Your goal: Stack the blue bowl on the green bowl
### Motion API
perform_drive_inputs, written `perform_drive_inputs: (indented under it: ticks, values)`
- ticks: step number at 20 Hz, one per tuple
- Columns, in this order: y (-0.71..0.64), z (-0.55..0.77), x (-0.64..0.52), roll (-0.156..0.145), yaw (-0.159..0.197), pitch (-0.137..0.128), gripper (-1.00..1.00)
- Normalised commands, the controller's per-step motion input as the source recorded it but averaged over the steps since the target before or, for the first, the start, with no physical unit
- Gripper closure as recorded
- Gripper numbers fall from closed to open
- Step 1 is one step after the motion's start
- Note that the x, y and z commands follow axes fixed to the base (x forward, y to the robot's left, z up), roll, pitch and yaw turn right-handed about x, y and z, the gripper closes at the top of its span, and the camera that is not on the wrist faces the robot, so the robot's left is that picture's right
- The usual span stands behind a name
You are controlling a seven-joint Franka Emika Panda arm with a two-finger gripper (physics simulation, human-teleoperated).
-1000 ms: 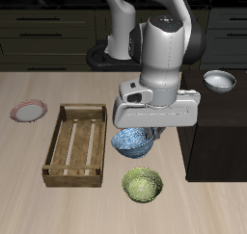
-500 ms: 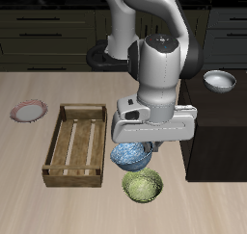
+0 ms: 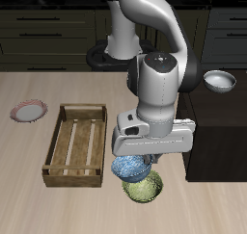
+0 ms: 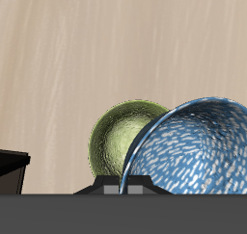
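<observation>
no readable text, no labels, no brands, no numbers, no signs

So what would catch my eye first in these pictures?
The big white robot arm bending over the table, its gripper carrying the blue bowl just above the green bowl near the table's front edge. Beside them lies a wooden crate, with a pink-rimmed plate beyond it.

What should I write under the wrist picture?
Blue bowl held in the pincer, partly over the green bowl on the table.
</observation>
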Motion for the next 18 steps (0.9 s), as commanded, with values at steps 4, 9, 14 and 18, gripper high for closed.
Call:
perform_drive_inputs:
  ticks: [4, 9, 14, 18]
  values:
    - [0.05, -0.3, -0.01, 0.002, 0.0, 0.044, 1.0]
    - [0.08, -0.3, 0.0, 0.009, 0.005, 0.034, 1.0]
    - [0.1, -0.11, -0.02, -0.002, 0.02, 0.015, 1.0]
    - [0.04, -0.04, 0.0, -0.031, 0.027, 0.009, -1.0]
